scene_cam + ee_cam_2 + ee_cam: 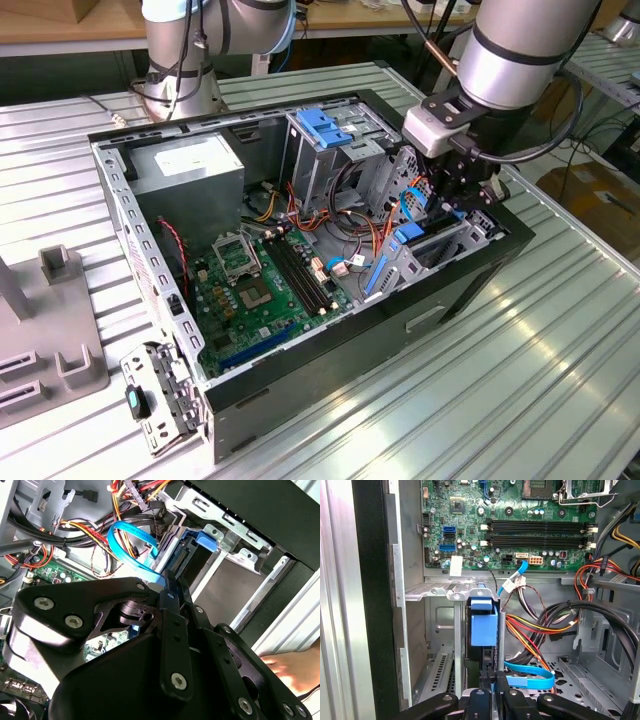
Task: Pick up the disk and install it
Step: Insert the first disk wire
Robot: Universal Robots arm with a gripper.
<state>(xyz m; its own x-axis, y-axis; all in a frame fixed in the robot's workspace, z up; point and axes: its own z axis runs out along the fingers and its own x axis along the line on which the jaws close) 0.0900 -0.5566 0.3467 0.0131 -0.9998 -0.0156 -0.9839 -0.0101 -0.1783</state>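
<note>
Down at the drive cage point(437, 591), the claw point(495, 685) sits in line with the disk point(484, 622). Both wrist views show its fingers pressed together at the disk's near edge. I can't tell whether a thin lip of rail is nipped between them or whether they just bear on it. The disk stands on edge in the cage slot between two sheet-metal walls, with its blue end toward the motherboard point(510, 525) and about level with the cage flange. In the second wrist view that same blue end of the disk point(200, 541) lies just beyond the claw point(170, 582). A blue cable point(530, 677) loops right beside the claw, and orange and yellow wires bunch just past it. In the exterior view the claw point(455, 200) is down inside the case point(480, 270) at the side on that view's right, and the case lies open on the bench point(560, 350). My read is that pick-up is done and this is the install step, with the disk mostly in the slot. I can't tell if it's latched. Finishing calls for a straight push along the guides with no twist, keeping clear of the cable loop.
</note>
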